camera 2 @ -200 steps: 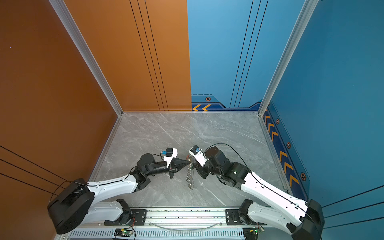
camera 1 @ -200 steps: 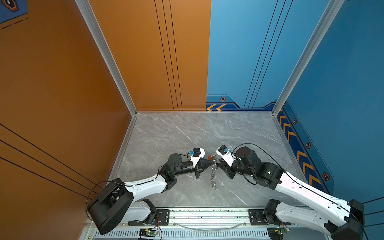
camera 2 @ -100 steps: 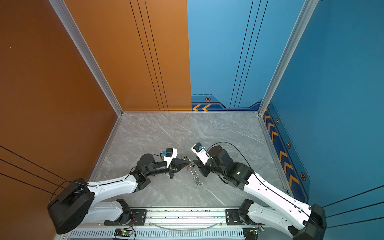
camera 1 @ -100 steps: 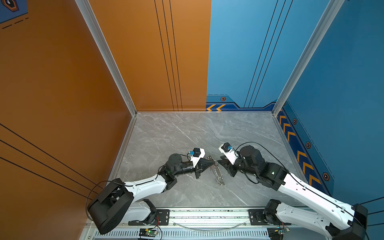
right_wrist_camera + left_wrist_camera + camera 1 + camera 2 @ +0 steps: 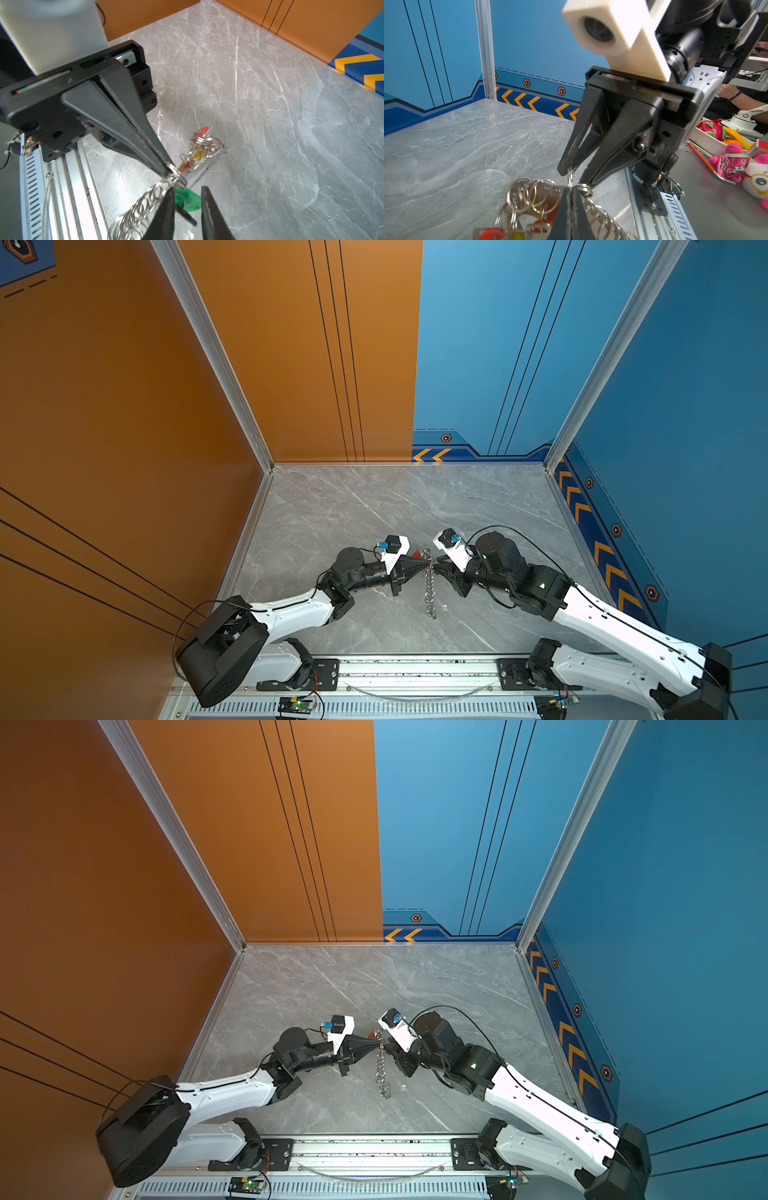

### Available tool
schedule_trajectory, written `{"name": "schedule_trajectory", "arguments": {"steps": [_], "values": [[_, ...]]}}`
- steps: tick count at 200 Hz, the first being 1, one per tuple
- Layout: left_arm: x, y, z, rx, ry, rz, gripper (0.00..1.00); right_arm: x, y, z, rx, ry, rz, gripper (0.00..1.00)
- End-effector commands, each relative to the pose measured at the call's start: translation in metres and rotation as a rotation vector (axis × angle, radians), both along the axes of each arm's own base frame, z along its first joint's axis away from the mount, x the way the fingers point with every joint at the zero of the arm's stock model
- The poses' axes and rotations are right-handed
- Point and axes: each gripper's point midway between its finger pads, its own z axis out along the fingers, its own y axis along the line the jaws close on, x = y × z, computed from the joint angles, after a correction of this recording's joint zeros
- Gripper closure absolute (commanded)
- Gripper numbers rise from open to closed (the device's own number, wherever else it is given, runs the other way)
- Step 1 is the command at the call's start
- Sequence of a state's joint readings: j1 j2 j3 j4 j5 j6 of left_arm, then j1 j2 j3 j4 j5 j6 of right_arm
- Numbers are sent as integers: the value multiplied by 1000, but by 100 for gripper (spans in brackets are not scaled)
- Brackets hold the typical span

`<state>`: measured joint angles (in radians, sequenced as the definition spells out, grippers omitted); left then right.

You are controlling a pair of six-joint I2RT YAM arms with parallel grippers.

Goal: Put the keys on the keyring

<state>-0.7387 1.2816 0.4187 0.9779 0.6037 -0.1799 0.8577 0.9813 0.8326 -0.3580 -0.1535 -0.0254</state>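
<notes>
The keyring (image 5: pixel 428 593) (image 5: pixel 380 1073) is a chain of silver wire rings running from the two grippers toward the front rail. My left gripper (image 5: pixel 428 565) (image 5: pixel 379 1045) (image 5: pixel 570 191) (image 5: pixel 169 166) is shut on a ring at its upper end. Keys (image 5: pixel 488 233) (image 5: pixel 199 153) with red and yellow tags hang bunched just beyond that grip. My right gripper (image 5: pixel 438 568) (image 5: pixel 388 1048) (image 5: pixel 574 176) (image 5: pixel 187 188) faces the left one tip to tip, its jaws a little apart. A green-tagged key (image 5: pixel 188 200) shows in that gap. I cannot tell whether the fingers touch it.
Orange and blue walls close the grey marble table (image 5: pixel 374 510) on three sides. A metal rail (image 5: pixel 415 668) runs along the front edge. Off the table on the right arm's side lie a white tray (image 5: pixel 708 143) and plush toys (image 5: pixel 737 164).
Half a second ago the right gripper was drawn back and the chain swung out slanting. Now the right gripper is back at the left fingertips and the chain runs straight. The left arm held still.
</notes>
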Motion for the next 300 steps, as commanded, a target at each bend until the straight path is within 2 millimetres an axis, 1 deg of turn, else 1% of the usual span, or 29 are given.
{"name": "schedule_trajectory", "arguments": {"steps": [1,29,45,67,103,128,147,162,193,225,246,276,300], "values": [[3,0,14,-39,-53,19,100,-6,-1,-1,2,-4,14,76],[-2,-1,16,-43,-56,-7,100,-3,-1,0,5,-14,3,75],[-11,-3,18,-51,-60,-65,100,0,0,0,1,-14,-6,75],[-19,-4,21,-72,-61,-111,100,0,0,1,6,-15,-4,79],[-23,-5,21,-79,-58,-135,100,-8,2,7,44,-10,35,79],[-26,-4,22,-84,-71,-148,100,-15,2,4,55,7,70,80],[-30,-4,23,-85,-85,-162,100,-16,1,1,49,10,72,81],[-33,-3,24,-85,-90,-179,100,-16,1,4,55,4,75,82],[-32,-1,23,-84,-89,-171,100,-17,-1,12,70,-17,75,83],[-29,3,26,-91,-93,-145,100,-15,-12,23,97,-46,48,82],[-28,3,26,-90,-92,-145,100,-13,-15,25,105,-45,33,82],[-30,3,28,-94,-94,-160,100,-15,-8,24,123,-23,62,82],[-33,2,27,-93,-91,-172,100,-22,0,24,144,4,118,84]]}}
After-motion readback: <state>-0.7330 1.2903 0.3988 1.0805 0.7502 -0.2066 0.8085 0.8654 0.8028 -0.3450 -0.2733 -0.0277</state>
